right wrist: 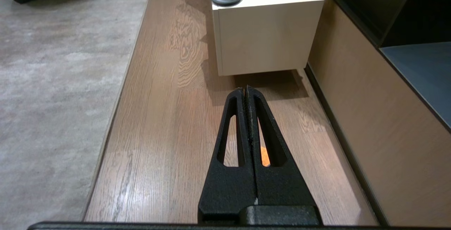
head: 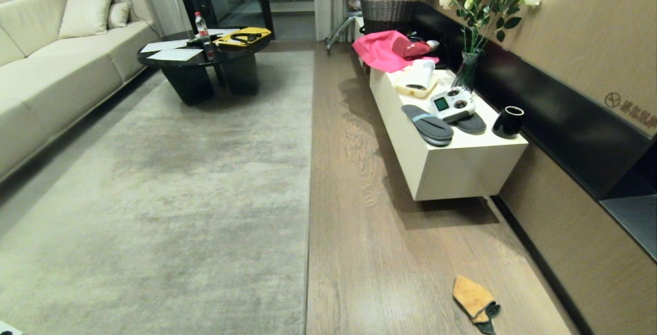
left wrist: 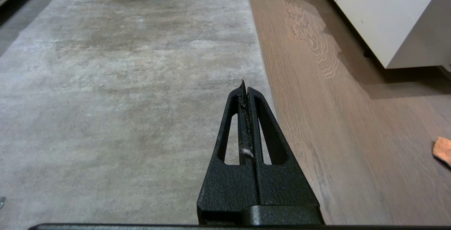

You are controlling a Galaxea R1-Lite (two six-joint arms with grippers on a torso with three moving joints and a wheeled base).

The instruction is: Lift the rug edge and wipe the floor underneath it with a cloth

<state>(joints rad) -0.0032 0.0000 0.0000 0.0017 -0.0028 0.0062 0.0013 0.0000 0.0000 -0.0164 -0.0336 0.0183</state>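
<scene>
Clenched left gripper (left wrist: 245,88) and right gripper (right wrist: 246,89) hang empty; cabinet (head: 451,165) flanks cloth (head: 473,298).

A round emblem with a short line of printed characters stood on the tan wall panel (head: 590,42) at the far right of the head view, too small and too blurred to be read. The water bottle (head: 204,35) on the dark coffee table (head: 169,63) bore a red label whose wording could not be made out. The small white device (head: 451,104) on the white bench (head: 462,165) showed a green screen, its figures illegible.
</scene>
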